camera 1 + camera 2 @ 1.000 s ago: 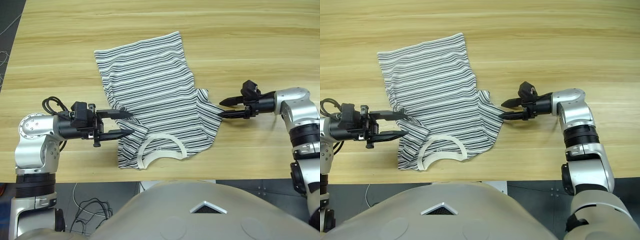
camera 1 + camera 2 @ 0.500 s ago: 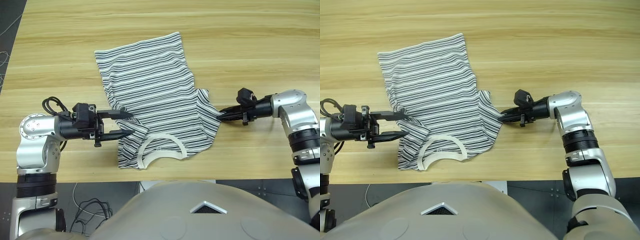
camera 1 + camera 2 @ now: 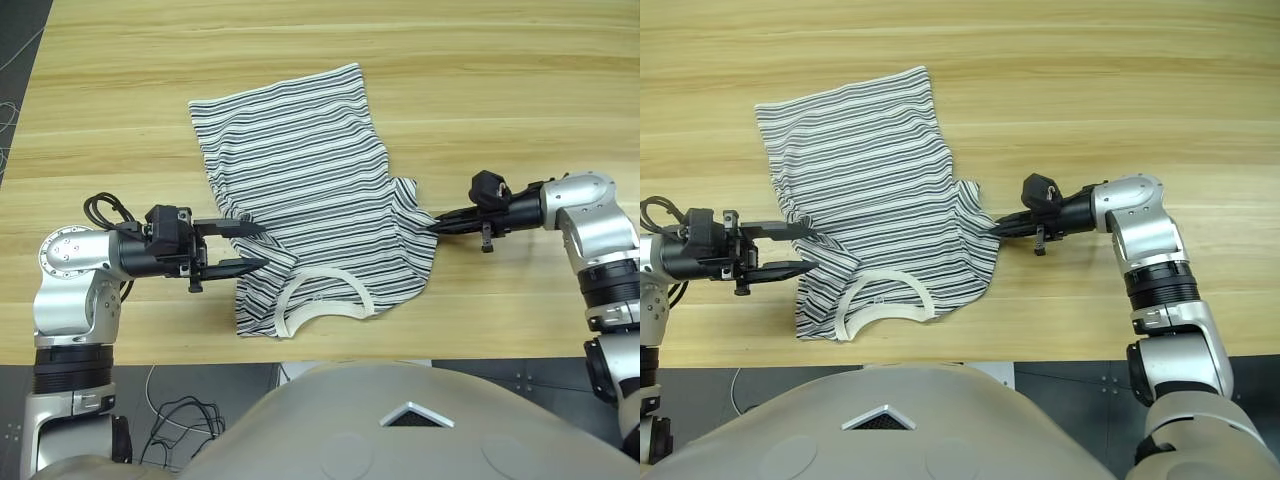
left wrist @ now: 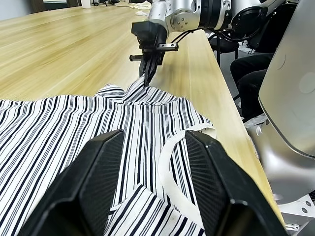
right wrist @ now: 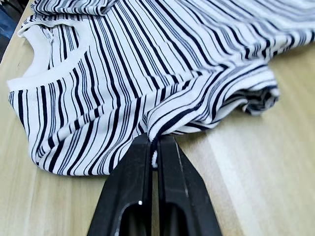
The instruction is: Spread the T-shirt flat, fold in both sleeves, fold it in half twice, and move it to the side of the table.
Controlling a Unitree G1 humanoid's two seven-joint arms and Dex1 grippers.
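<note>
Right tool (image 3: 437, 226) is pressed together on the tip of a sleeve (image 3: 412, 205) of the T-shirt (image 3: 300, 170). Left tool (image 3: 262, 246) is spread, with its fingers reaching over the opposite, crumpled edge of the garment. The pale wooden worktop (image 3: 500, 80) carries the striped T-shirt, with dark floor (image 3: 20, 40) beyond its left end and cables (image 3: 175, 415) below its near edge. The T-shirt lies rumpled near the middle, hem far and white collar (image 3: 325, 295) toward the robot. In the left wrist view the pinched sleeve rises in a small peak under the right tool. In the right wrist view the fabric's edge is caught between the closed fingers (image 5: 133, 172).
</note>
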